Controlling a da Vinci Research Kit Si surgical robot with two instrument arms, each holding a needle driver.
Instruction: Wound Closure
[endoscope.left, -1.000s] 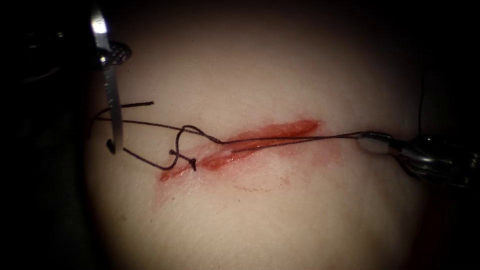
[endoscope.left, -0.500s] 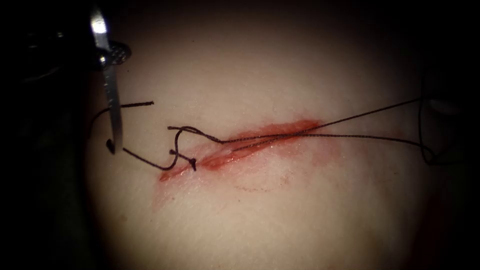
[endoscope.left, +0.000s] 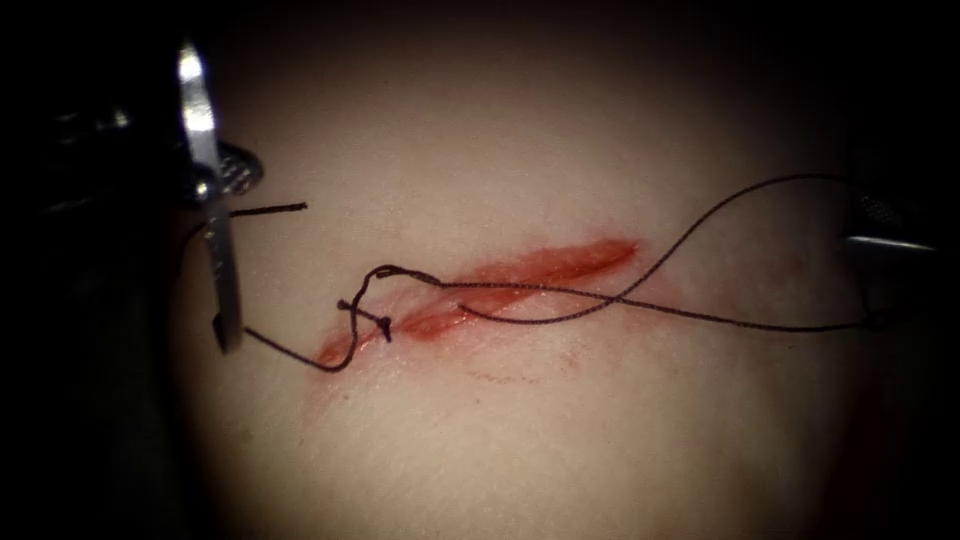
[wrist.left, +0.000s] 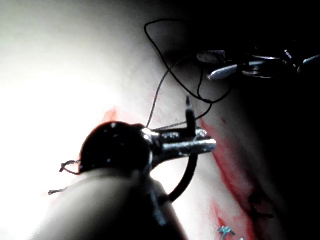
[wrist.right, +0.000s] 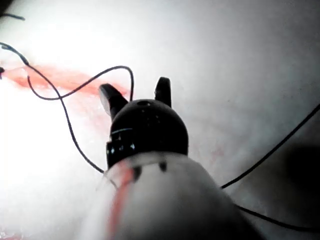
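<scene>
Left tool (endoscope.left: 222, 175), left of the cut (endoscope.left: 480, 290), jaws closed on the needle (endoscope.left: 215, 235) partway along its curve (clear of the tissue (endoscope.left: 500, 430), not embedded). Thread (endoscope.left: 650, 308) trails from the needle's lower end past the stitch at the cut's left end, then lies slack across the cut. Right tool (wrist.right: 135, 95), at the far right, jaws parted and holding nothing; a thread loop lies just beside them.
</scene>
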